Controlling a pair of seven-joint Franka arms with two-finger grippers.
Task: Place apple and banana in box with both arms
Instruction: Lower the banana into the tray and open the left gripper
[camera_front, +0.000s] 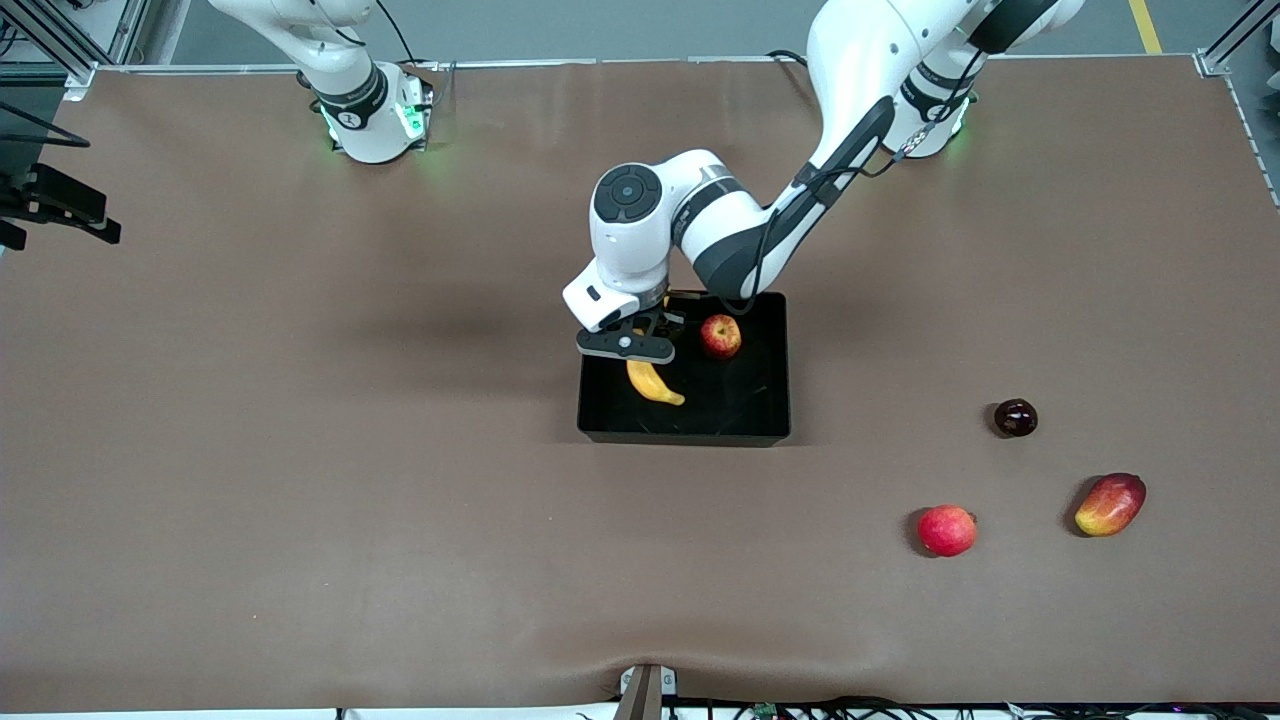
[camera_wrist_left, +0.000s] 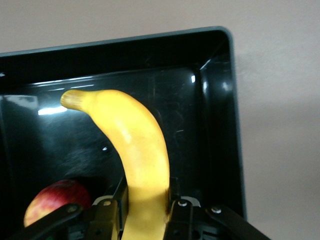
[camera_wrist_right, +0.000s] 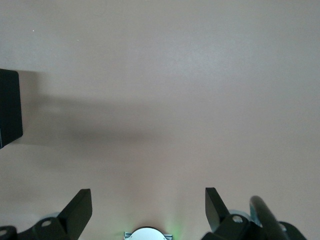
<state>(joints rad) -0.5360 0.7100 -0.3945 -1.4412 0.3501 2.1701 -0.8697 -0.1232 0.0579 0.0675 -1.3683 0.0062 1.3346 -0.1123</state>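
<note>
The black box (camera_front: 690, 436) sits mid-table. The left arm reaches down into it, and my left gripper (camera_front: 640, 347) is shut on the yellow banana (camera_front: 655, 382). The banana's free end points down over the box floor. The left wrist view shows the fingers (camera_wrist_left: 176, 202) pressed against both sides of the banana (camera_wrist_left: 135, 145), at the left gripper (camera_wrist_left: 147, 194). The red, yellow-streaked apple (camera_front: 720, 336) (camera_wrist_left: 55, 200) lies in the box (camera_wrist_left: 225, 125) beside the banana. My right gripper (camera_wrist_right: 148, 205) stands open over bare table with nothing between its fingers. It is at the edge of the front view.
Toward the left arm's end, nearer the front camera than the box, lie an evenly red round fruit (camera_front: 946, 530), a red-yellow mango (camera_front: 1110, 504) and a small dark fruit (camera_front: 1015, 417). My black right gripper juts in at the right arm's end.
</note>
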